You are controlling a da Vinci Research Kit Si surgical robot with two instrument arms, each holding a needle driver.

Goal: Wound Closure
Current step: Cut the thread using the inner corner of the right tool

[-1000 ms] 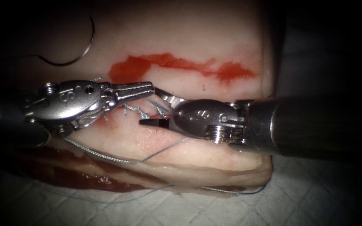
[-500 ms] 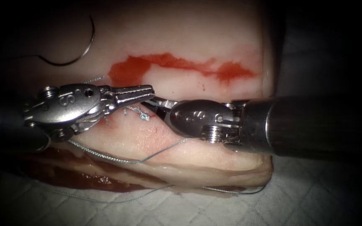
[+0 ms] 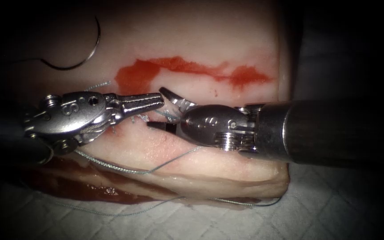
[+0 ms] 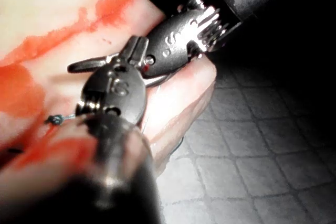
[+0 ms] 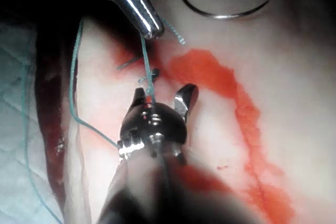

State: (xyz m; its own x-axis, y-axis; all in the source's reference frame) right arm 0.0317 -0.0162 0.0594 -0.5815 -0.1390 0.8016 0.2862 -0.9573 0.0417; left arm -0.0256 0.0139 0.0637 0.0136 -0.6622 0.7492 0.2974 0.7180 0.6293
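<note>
Now my left hand (image 3: 156, 100) is clamped on the thread (image 5: 146, 66) above the knot, while my right hand (image 3: 163, 109) gapes wide around that strand, holding nothing. Free of both, the needle (image 3: 83, 53) lies on the tissue (image 3: 227, 44), upper left.

- A letter "S" is stamped on the wrist housing of the left tool (image 3: 150, 101), readable in the endoscope view.
- A similar curled mark, like an "S", stands on the housing of the right tool (image 3: 163, 110); it is too small to read with certainty.
- No other text, number or brand can be read.
</note>
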